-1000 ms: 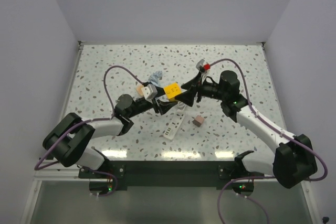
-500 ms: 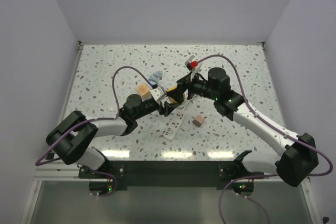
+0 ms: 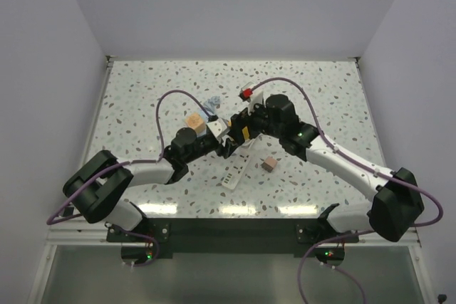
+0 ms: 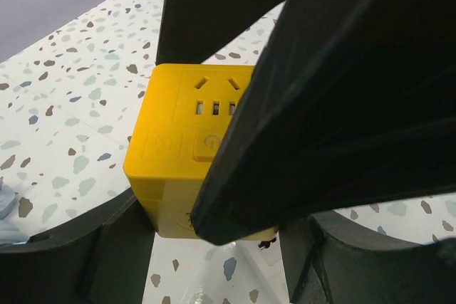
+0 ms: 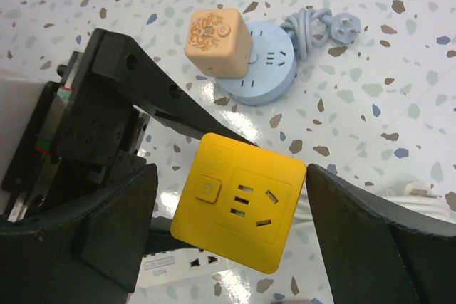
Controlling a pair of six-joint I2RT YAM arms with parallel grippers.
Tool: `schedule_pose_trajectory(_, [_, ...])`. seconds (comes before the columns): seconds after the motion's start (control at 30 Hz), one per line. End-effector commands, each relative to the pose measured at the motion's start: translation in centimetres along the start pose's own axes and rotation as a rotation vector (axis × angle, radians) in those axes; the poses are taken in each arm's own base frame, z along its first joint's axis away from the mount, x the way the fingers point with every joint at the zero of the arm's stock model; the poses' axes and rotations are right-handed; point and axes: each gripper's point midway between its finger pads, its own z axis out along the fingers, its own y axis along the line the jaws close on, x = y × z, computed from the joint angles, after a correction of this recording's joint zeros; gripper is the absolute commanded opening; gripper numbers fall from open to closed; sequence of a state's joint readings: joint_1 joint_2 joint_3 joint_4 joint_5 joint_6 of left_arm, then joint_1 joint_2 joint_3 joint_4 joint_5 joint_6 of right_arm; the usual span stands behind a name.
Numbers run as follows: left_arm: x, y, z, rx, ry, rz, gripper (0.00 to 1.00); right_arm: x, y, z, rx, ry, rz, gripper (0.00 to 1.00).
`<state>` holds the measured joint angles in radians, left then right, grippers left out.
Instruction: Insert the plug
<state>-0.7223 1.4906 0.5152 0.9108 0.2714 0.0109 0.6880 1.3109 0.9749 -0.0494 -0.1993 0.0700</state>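
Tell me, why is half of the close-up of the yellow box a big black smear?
Left wrist view: a black finger sits so near the lens that it blocks the right half, soft-edged, while the yellow cube is bright. Right wrist view: even light, cube and speckled table sharp. Top view: pale glare streaks along the table's near edge.

yellow cube [image 5: 239,211], peach cube [image 5: 217,40] on blue socket [image 5: 274,76]

Socket cube [image 5: 240,211]: over the power strip's [image 3: 237,171] far end, between the left gripper's [image 3: 231,139] fingers, flanked by the right gripper [image 5: 234,201]
Second cube [image 5: 217,40]: atop the round socket [image 5: 269,70], behind-left of the socket cube
Plug [image 3: 268,164]: on the table [image 3: 320,90], beside the round socket
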Motion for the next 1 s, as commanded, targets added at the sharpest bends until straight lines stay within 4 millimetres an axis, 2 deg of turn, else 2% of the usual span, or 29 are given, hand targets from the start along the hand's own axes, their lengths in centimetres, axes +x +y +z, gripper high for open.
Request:
schedule_pose_trajectory(0.0, [-5.1, 0.8, 0.7, -0.035, -0.142, 0.074, 0.00, -0.2, -0.5, 0.3, 0.050, 0.029, -0.039, 0.88])
schedule_pose_trajectory(0.1, [-5.2, 0.8, 0.6, -0.036, -0.140, 0.075, 0.00, 0.1, -1.0, 0.4, 0.080, 0.033, -0.040, 0.88])
schedule_pose_trajectory(0.2, [-5.3, 1.0, 0.6, -0.044, -0.143, 0.075, 0.00, 0.3, -0.7, 0.5, 0.064, 0.043, -0.037, 0.87])
schedule_pose_trajectory(0.27, [-5.4, 1.2, 0.5, -0.058, -0.144, 0.078, 0.00, 0.4, -0.6, 0.6, 0.061, 0.051, -0.037, 0.85])
schedule_pose_trajectory(0.33, [-5.4, 1.4, 0.5, -0.071, -0.144, 0.079, 0.00, 0.9, -0.6, 0.7, 0.057, 0.069, -0.034, 0.76])
schedule_pose_trajectory(0.47, [-5.7, 1.5, 0.3, -0.081, -0.159, 0.080, 0.00, 1.6, -0.5, 1.3, 0.043, 0.107, -0.027, 0.49])
schedule_pose_trajectory(0.5, [-5.8, 1.6, 0.2, -0.086, -0.163, 0.079, 0.00, 1.7, -0.5, 1.4, 0.045, 0.114, -0.025, 0.25])
schedule_pose_trajectory(0.53, [-5.7, 1.8, 0.1, -0.099, -0.161, 0.075, 0.00, 1.7, -0.7, 1.9, 0.050, 0.121, -0.022, 0.14])
schedule_pose_trajectory(0.57, [-5.6, 1.9, -0.1, -0.107, -0.159, 0.073, 0.17, 1.6, -0.8, 2.0, 0.056, 0.121, -0.021, 0.03])
schedule_pose_trajectory(0.6, [-5.6, 2.0, -0.2, -0.114, -0.160, 0.070, 0.28, 1.4, -1.0, 2.2, 0.063, 0.114, -0.016, 0.00])
schedule_pose_trajectory(0.63, [-5.6, 2.3, -0.4, -0.137, -0.159, 0.067, 0.53, 1.1, -1.2, 2.5, 0.075, 0.106, -0.016, 0.00])
schedule_pose_trajectory(0.67, [-5.3, 2.6, -0.6, -0.153, -0.152, 0.064, 0.68, 0.7, -1.5, 2.6, 0.090, 0.098, -0.019, 0.00])
schedule_pose_trajectory(0.73, [-4.9, 3.2, -1.3, -0.197, -0.141, 0.061, 0.89, -0.6, -1.9, 3.1, 0.095, 0.079, -0.031, 0.00])
schedule_pose_trajectory(0.8, [-4.4, 3.5, -2.0, -0.225, -0.128, 0.057, 0.95, -1.6, -2.4, 3.3, 0.107, 0.065, -0.036, 0.00])
schedule_pose_trajectory(0.83, [-4.1, 3.9, -2.4, -0.252, -0.121, 0.049, 1.00, -2.8, -2.6, 3.4, 0.109, 0.043, -0.040, 0.00])
schedule_pose_trajectory(0.87, [-3.5, 4.0, -2.9, -0.268, -0.106, 0.043, 1.00, -2.8, -3.1, 3.8, 0.118, 0.045, -0.037, 0.00])
schedule_pose_trajectory(0.9, [-3.8, 4.5, -3.4, -0.303, -0.113, 0.042, 1.00, -3.7, -3.2, 4.0, 0.117, 0.025, -0.037, 0.00])
schedule_pose_trajectory(0.97, [-3.2, 4.8, -4.5, -0.337, -0.095, 0.030, 1.00, -3.7, -3.8, 4.7, 0.124, 0.026, -0.035, 0.00])
